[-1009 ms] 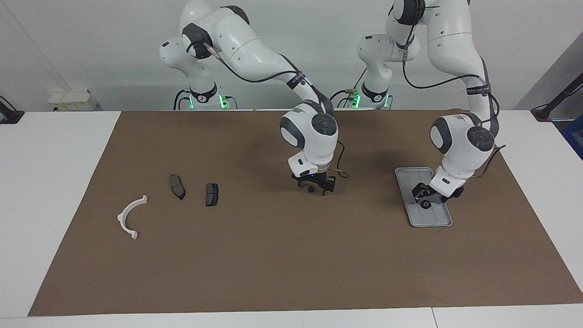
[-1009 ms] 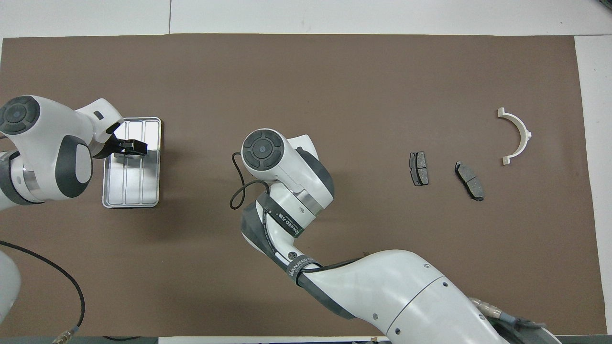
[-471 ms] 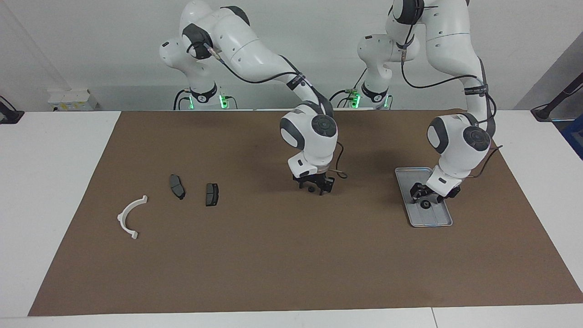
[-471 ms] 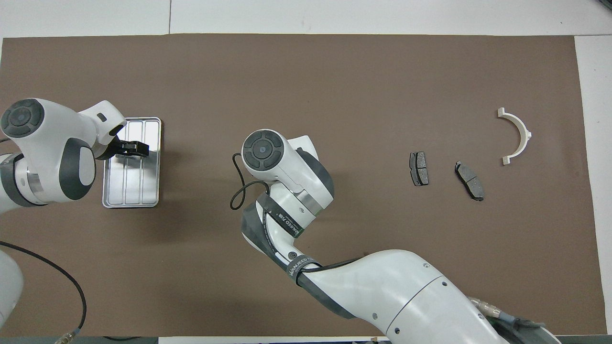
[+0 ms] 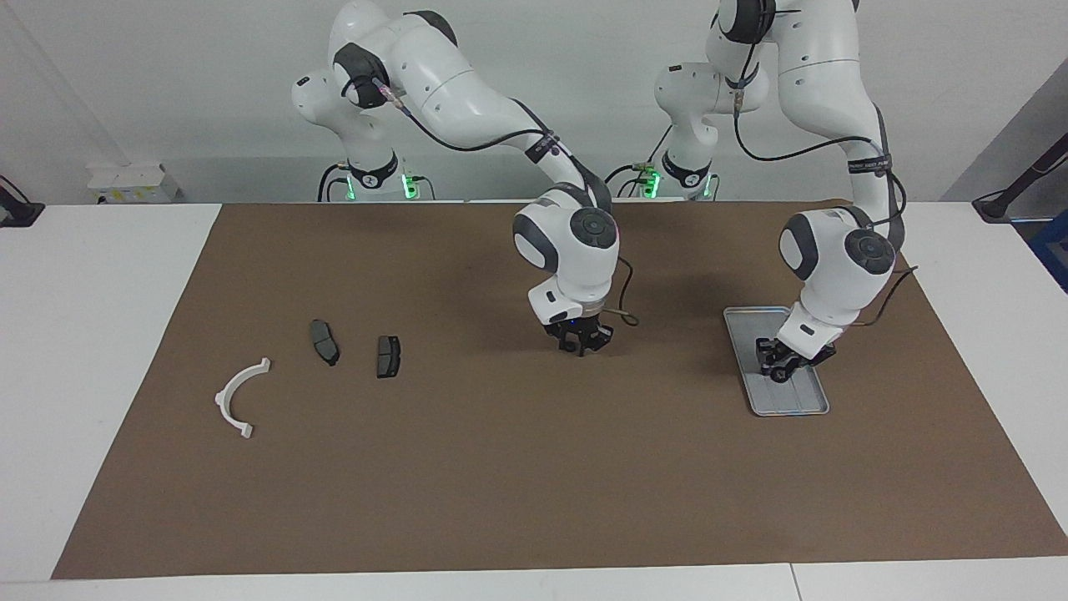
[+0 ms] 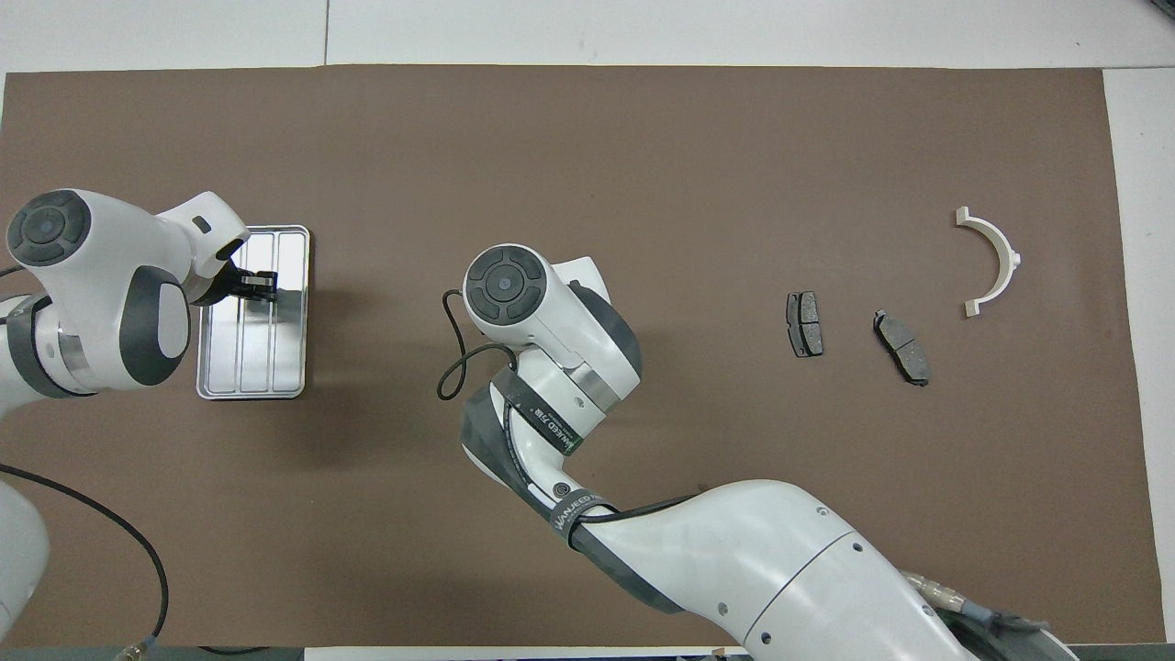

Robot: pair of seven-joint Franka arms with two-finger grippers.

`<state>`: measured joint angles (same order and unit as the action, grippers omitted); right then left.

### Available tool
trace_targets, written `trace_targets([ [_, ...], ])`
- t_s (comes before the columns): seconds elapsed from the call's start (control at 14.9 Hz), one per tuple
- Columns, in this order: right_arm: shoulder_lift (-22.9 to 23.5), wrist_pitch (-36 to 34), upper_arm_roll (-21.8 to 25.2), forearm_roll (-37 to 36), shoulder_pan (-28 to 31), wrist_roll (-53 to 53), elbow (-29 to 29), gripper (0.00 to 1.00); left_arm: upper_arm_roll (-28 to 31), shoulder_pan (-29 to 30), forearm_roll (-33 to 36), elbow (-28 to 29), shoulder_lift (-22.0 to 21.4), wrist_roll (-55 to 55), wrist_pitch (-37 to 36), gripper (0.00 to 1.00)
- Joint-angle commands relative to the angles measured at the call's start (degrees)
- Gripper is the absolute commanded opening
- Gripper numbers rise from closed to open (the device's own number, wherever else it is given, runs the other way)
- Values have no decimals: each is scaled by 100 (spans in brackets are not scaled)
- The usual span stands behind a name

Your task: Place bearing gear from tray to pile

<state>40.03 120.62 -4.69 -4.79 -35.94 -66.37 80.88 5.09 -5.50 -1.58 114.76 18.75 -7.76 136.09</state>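
Ridged silver tray (image 5: 763, 404) (flat on mat); white bracket (image 5: 236, 396), two pads apart

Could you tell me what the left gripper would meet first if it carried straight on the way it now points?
Most likely the tray: the left gripper points steeply down over it, with a small dark part at its fingertips.

Two high cameras face oppositely, sharing the brown mat (image 5: 501, 467).

both my arms reach down low.
my left end effector (image 5: 782, 369) and right end effector (image 5: 581, 344) point downward, fingertips drawn together.
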Motion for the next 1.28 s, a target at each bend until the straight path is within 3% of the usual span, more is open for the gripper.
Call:
trace_targets([
  [0.0, -4, 5, -32, 30, 70, -105, 112, 0, 115, -39, 27, 152, -108, -77, 76, 0],
  [0.13, -13, -3, -32, 21, 70, -105, 103, 0, 115, -30, 27, 38, -108, -86, -29, 0],
  [0.27, -100, -117, -6, -22, 148, -70, 42, 0, 106, 22, 35, -382, -152, -138, -711, 0],
  [0.4, -241, -869, -23, -66, 542, 419, -246, 0, 106, 66, 27, -996, -196, -252, -1633, 0],
  [0.61, -705, -1777, -32, -31, 1490, 2498, -530, 0, 89, 102, 27, -1823, -275, -244, -2759, 0],
  [0.81, -936, -2007, -23, -66, 2475, 4767, -530, 0, 63, -108, -385, -2308, -354, 280, -3420, 0],
  [1.08, -892, -1201, -23, -49, 3443, 6361, -101, 0, 63, -1547, -212, -2248, -424, 2467, -3317, 0],
  [1.21, -822, -647, -23, -40, 3699, 6644, 268, 0, 62, -2346, -62, -1899, -547, 3452, -2880, 0],
])
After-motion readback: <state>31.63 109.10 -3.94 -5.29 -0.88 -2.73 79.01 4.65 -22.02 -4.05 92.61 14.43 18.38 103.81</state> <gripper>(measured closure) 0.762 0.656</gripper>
